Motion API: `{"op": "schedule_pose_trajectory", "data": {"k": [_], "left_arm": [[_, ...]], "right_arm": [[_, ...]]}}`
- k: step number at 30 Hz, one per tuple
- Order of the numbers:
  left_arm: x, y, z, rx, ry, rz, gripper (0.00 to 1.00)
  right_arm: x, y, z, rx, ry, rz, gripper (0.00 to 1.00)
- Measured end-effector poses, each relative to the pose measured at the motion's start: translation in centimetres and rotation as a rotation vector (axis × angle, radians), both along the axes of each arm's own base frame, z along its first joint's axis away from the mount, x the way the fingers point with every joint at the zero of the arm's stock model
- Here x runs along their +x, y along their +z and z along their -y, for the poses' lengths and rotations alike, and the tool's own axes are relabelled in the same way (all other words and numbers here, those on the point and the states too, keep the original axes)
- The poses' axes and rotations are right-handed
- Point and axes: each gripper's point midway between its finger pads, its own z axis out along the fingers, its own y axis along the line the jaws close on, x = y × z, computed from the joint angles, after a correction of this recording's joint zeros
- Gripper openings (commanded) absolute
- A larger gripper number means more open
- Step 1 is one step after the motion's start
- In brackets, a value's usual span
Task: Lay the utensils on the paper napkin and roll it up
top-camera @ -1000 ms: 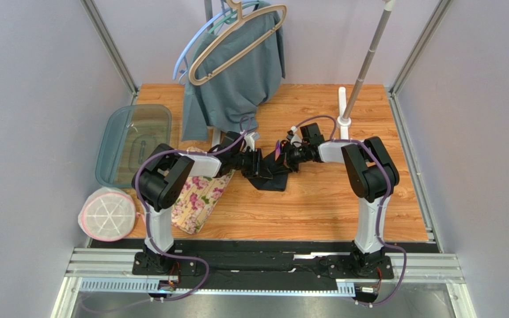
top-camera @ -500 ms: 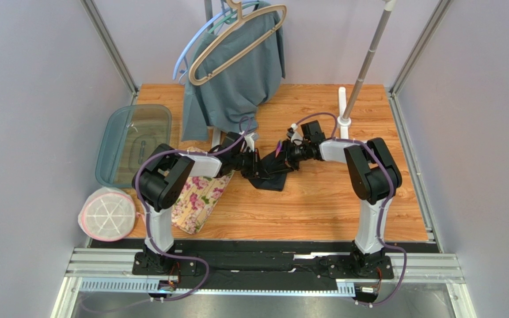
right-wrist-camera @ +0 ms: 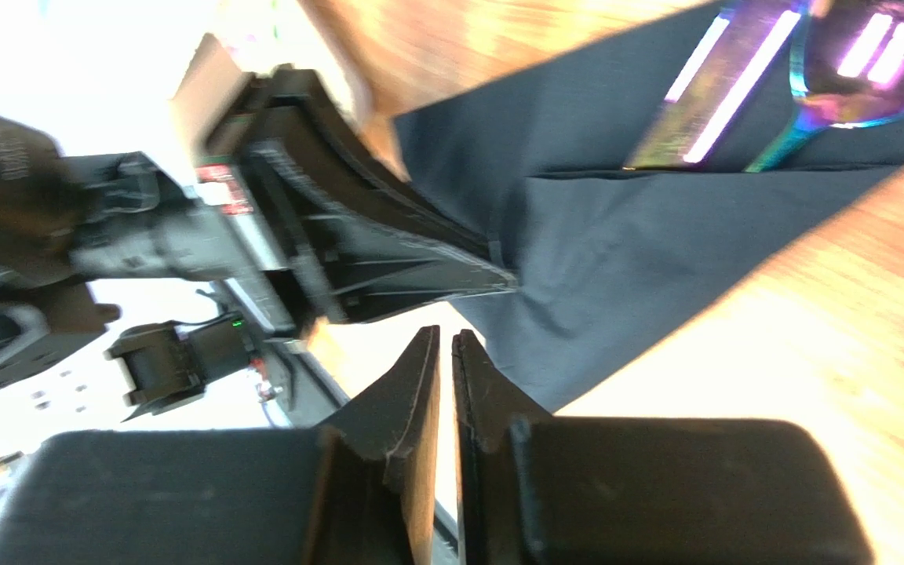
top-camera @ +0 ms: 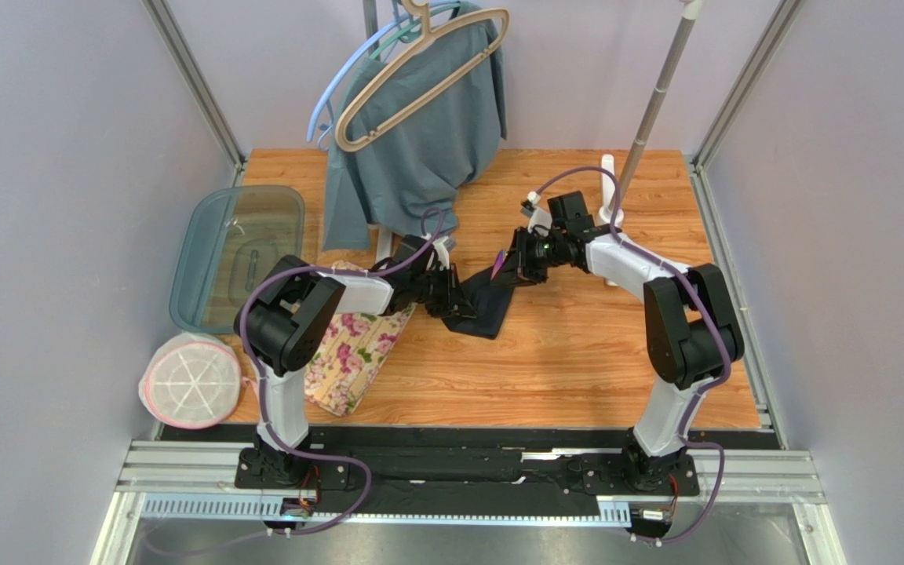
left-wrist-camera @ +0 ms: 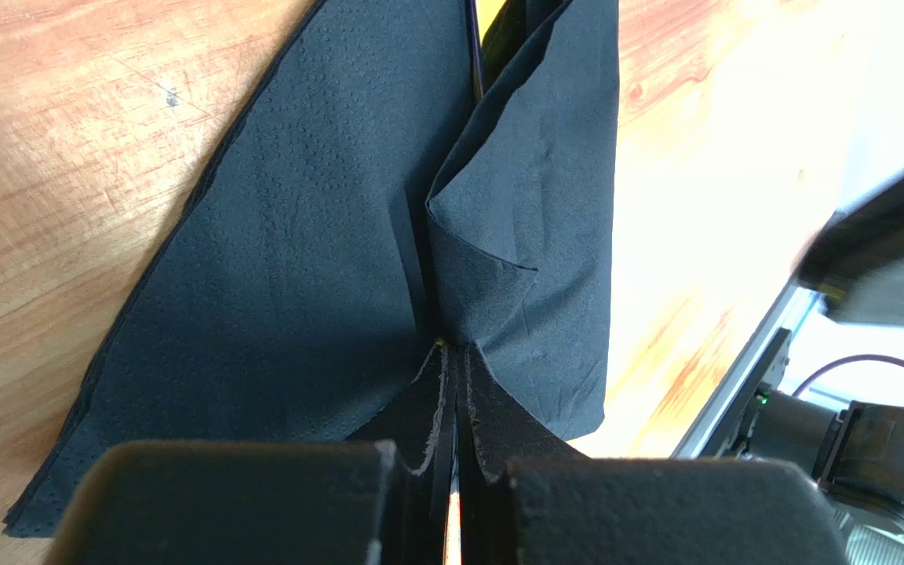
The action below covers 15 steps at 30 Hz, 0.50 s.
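Observation:
The black paper napkin (top-camera: 490,311) lies folded on the wooden table, with a raised crease down its middle in the left wrist view (left-wrist-camera: 304,271). My left gripper (top-camera: 464,299) is shut on the napkin's near fold (left-wrist-camera: 454,353). The iridescent utensils (right-wrist-camera: 722,94) lie wrapped in the napkin (right-wrist-camera: 622,247), a flat handle and a spoon bowl (right-wrist-camera: 864,53) sticking out at its far end. Their purple tip shows from above (top-camera: 498,264). My right gripper (top-camera: 515,266) is shut and empty, a little off the napkin's right side (right-wrist-camera: 446,341), facing the left gripper (right-wrist-camera: 421,265).
A floral mat (top-camera: 357,347) lies under the left arm. A grey-teal garment (top-camera: 421,130) hangs on hangers at the back. A teal lidded container (top-camera: 236,253) and a white round item (top-camera: 192,379) sit at the left. A white pole stand (top-camera: 610,212) is behind the right arm.
My right gripper has drawn back up and to the right, off the napkin. The left gripper has closed on the fold, and the napkin now lies narrower.

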Motion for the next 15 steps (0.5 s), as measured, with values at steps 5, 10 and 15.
{"op": "schedule_pose_trajectory", "data": {"k": [5, 10, 15], "left_arm": [[0.0, 0.0, 0.0, 0.002, 0.007, -0.003, 0.00], [0.1, 0.0, 0.0, 0.002, 0.007, -0.003, 0.00], [0.1, 0.0, 0.0, 0.002, 0.007, -0.003, 0.00]], "right_arm": [[-0.1, -2.5, 0.0, -0.068, 0.006, -0.016, 0.08], [-0.5, -5.1, -0.6, -0.128, 0.022, -0.036, 0.08], [-0.1, -6.3, -1.3, -0.157, 0.030, -0.034, 0.07]]}}
